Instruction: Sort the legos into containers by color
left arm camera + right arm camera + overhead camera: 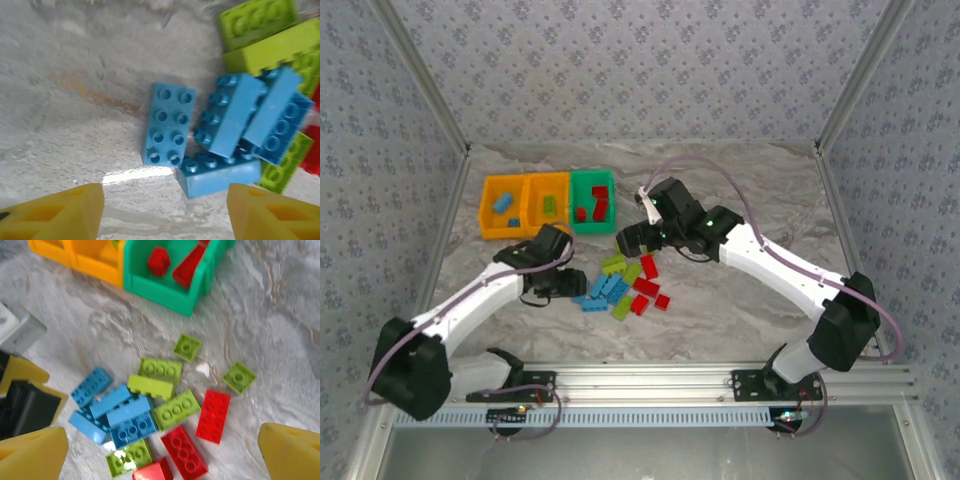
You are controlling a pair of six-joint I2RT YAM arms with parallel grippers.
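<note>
Centre of worktop (720, 320), short of green bin (160, 292): blue bricks (220, 130) heaped, leaning together, touching lime bricks (265, 50). Left hand (165, 212) spread, empty, just above them; right hand (162, 452) spread, empty, over same pile. Risk: clench could snag two bricks or drag lime one; hands may collide.

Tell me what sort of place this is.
Probably a lab test cell for robots: patterned backdrop walls, two arms bolted to an aluminium rail, toy bricks beside sorting bins.
</note>
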